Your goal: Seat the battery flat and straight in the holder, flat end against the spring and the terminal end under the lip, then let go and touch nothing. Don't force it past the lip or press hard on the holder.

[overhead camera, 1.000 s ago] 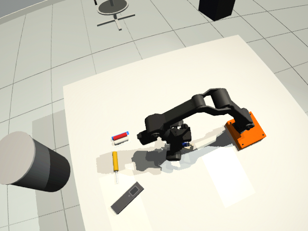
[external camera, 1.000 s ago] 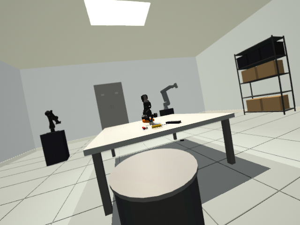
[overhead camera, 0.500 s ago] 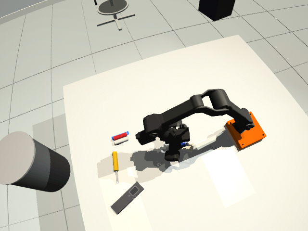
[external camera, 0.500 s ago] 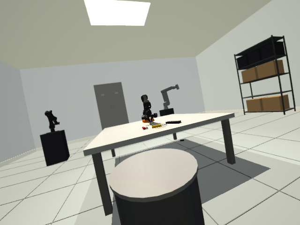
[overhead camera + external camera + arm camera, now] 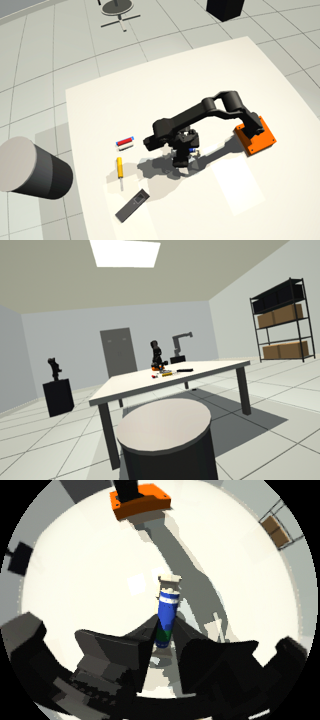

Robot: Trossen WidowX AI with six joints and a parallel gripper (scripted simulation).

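The blue battery (image 5: 192,150) (image 5: 167,611) has a white band near its terminal end and a green part at its other end. My gripper (image 5: 166,618) is shut on it, one finger on each side. In the wrist view the terminal end points up, towards the orange base. The cream holder (image 5: 198,152) (image 5: 169,578) shows just beyond the terminal end, and a duller piece shows below the green end. The battery is over or in the holder; its height, its tilt and the contact at the spring and lip cannot be told. The arm hides most of both in the top view.
A red cylinder (image 5: 124,141) with blue under its ends lies beside a white cylinder (image 5: 126,147), left of the arm. A yellow screwdriver (image 5: 119,167) (image 5: 166,374) and a dark grey box-shaped device (image 5: 132,205) (image 5: 185,370) lie nearer the table's front. The orange base (image 5: 261,139) (image 5: 142,502) stands opposite.
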